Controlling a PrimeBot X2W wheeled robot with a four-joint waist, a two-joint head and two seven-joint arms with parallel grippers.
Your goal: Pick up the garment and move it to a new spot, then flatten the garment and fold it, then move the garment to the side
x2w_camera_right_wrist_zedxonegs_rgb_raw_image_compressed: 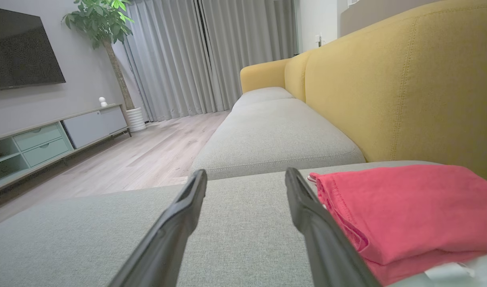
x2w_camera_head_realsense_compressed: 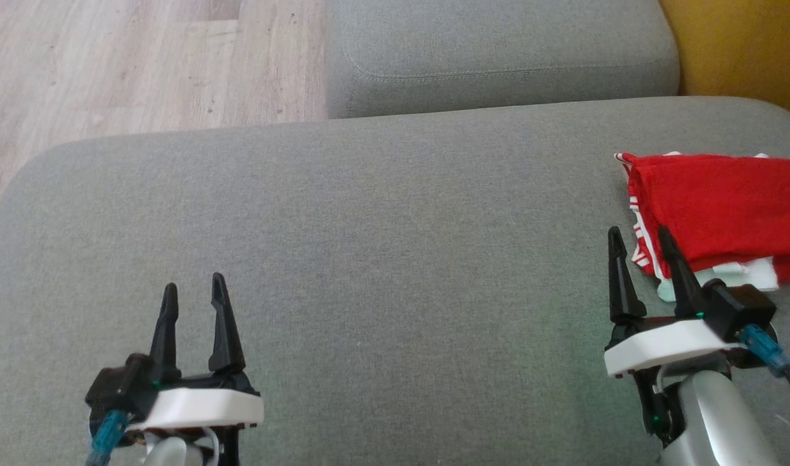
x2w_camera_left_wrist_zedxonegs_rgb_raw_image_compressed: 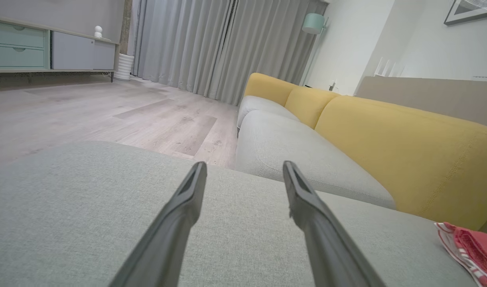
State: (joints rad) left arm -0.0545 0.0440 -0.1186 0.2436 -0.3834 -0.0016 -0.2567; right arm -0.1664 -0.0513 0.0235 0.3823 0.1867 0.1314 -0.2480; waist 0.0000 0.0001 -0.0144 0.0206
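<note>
The left hand [x2w_camera_head_realsense_compressed: 194,280] and right hand [x2w_camera_head_realsense_compressed: 638,228] are spread, empty, the right beside a seemingly folded garment [x2w_camera_head_realsense_compressed: 718,207] on the sofa [x2w_camera_head_realsense_compressed: 369,226].

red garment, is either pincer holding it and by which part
Nothing is held. The left pincer and right pincer both stand open and empty; the folded red garment lies free on the grey sofa cushion beside the right one.
</note>
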